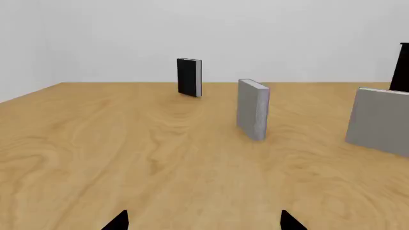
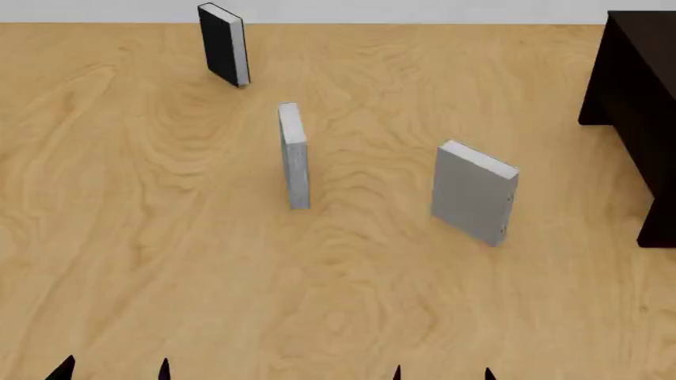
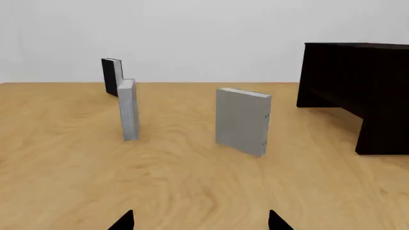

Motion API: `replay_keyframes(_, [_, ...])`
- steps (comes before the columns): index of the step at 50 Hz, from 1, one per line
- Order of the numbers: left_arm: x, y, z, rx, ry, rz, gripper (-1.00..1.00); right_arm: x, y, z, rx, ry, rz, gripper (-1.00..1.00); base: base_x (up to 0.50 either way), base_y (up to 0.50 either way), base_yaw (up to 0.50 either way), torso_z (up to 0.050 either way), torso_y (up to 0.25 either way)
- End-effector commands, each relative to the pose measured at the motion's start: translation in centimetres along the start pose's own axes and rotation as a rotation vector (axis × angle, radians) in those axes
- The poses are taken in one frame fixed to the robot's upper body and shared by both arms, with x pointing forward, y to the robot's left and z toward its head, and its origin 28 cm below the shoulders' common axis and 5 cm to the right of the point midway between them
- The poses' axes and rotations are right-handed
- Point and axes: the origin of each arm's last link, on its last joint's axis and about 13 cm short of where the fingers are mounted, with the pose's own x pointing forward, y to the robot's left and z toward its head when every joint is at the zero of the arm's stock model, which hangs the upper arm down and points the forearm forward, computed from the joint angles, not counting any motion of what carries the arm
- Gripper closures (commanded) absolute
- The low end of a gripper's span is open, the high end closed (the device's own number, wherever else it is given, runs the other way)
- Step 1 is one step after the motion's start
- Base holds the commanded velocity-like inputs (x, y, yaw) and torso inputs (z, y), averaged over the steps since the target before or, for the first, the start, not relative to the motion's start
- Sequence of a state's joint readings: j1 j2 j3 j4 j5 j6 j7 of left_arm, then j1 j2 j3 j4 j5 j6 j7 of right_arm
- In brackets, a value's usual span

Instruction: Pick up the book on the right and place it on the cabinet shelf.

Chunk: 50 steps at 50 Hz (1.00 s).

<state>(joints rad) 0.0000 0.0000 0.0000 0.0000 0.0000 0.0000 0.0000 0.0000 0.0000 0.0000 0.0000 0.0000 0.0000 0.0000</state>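
The book (image 2: 472, 202) stands upright near the cabinet (image 2: 644, 103) – easy to pinch – and the right gripper (image 3: 199, 221) hangs back, jaws wide, holding nothing.

Both grippers (image 2: 114, 368) (image 2: 442, 372) apparently open, empty.

No legible text, label, brand, number or sign in any view. Covers of book (image 2: 472, 202), slimmer grey book (image 2: 294, 154), black-covered book (image 2: 222, 43): blank.

A broad light wooden tabletop (image 2: 158, 237) with swirling grain runs far to a plain white wall (image 3: 204, 33)
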Motion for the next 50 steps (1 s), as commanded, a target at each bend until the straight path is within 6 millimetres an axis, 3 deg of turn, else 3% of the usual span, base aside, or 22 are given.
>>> replay_keyframes(1, [0.0,0.0,0.0,0.000,0.000,0.000,-1.00,0.0,-0.2,0.0,0.000,0.000,0.000,-1.00,0.00,0.00,0.00,0.000,0.000])
replay_keyframes(11, [-0.5,0.0,1.0,-0.028,-0.029,-0.041,-1.00,0.3,-0.1,1.1,0.018,-0.031,-0.002,-1.00,0.00,0.00,0.00,0.035,0.000])
replay_keyframes(24, [2.8,0.5,7.4,-0.010,-0.177,-0.020,-1.00,2.5,-0.6,7.7,-0.006,-0.147,0.011,-1.00,0.00,0.00,0.00,0.050,0.000])
replay_keyframes(30, [3.6,0.3,8.7,0.013,-0.208,-0.019,-1.00,3.2,-0.7,10.1,0.004,-0.193,0.015,-1.00,0.00,0.00,0.00,0.050,0.000])
replay_keyframes(50, [3.9,0.6,8.5,0.040,-0.177,-0.046,-1.00,3.3,-1.3,10.1,0.026,-0.203,0.035,-1.00,0.24,-0.29,0.00,0.050,0.000])
